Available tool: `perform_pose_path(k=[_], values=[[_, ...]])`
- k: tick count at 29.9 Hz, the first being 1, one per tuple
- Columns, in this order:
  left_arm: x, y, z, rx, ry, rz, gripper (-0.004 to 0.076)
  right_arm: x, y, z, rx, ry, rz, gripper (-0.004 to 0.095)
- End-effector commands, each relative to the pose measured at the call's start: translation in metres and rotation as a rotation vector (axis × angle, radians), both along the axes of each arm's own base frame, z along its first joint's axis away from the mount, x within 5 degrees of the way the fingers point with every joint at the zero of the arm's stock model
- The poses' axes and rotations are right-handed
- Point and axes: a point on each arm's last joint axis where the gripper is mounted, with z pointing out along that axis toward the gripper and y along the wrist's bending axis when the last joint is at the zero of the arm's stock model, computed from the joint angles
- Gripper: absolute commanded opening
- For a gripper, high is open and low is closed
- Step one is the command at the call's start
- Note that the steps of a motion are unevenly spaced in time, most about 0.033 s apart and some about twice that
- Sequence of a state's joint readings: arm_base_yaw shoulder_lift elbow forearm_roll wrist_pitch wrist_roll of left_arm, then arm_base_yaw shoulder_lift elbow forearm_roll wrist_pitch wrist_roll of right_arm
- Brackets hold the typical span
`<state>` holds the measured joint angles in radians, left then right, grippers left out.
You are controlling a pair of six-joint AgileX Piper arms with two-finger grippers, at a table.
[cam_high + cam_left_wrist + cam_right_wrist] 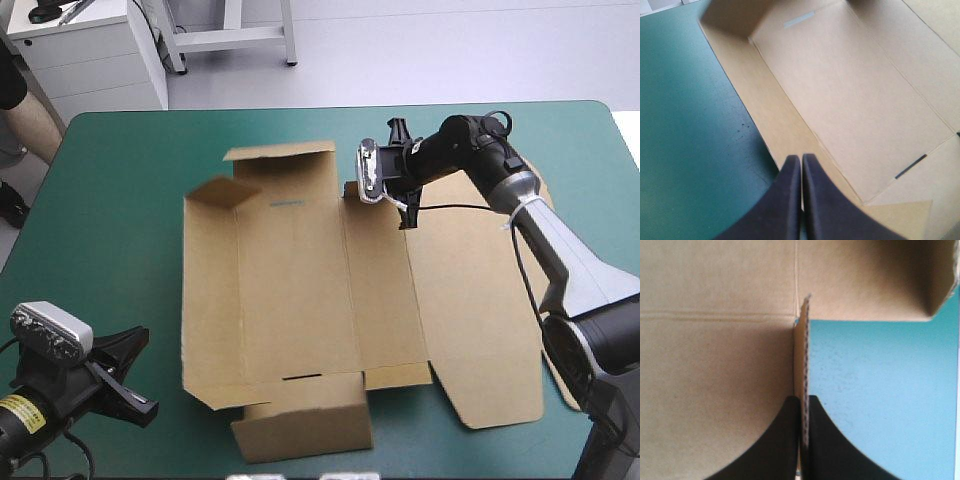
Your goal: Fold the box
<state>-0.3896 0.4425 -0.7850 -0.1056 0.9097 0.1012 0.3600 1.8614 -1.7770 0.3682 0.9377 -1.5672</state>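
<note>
Left claw (801, 160) shut near box (850, 100); right claw (804, 401) pinching its flap (803, 355).

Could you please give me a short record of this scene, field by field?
box: brown, open, far end held up off the table by the right gripper, some edge flaps raised
left gripper: fingers shut, empty, off the box at the table's near-left corner
right gripper: fingers shut on an upright flap at the box's far edge
table: teal-green cover
</note>
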Motion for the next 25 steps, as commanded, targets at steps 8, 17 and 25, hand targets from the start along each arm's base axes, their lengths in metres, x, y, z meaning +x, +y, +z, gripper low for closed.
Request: perform_pose_path(k=[8,17,25], values=[[0.001,-0.001,0.014,-0.04,-0.079,0.001,-0.0008,0.009,0.017,0.002,0.073,-0.071,0.002,-0.002],[0.002,0.0,0.014,-0.03,-0.081,0.003,-0.0008,0.014,0.015,-0.002,0.121,-0.007,-0.128,0.0425],[0.002,0.002,0.012,0.003,-0.079,0.015,-0.0008,0.011,0.012,0.02,0.279,0.106,-0.368,0.0637]])
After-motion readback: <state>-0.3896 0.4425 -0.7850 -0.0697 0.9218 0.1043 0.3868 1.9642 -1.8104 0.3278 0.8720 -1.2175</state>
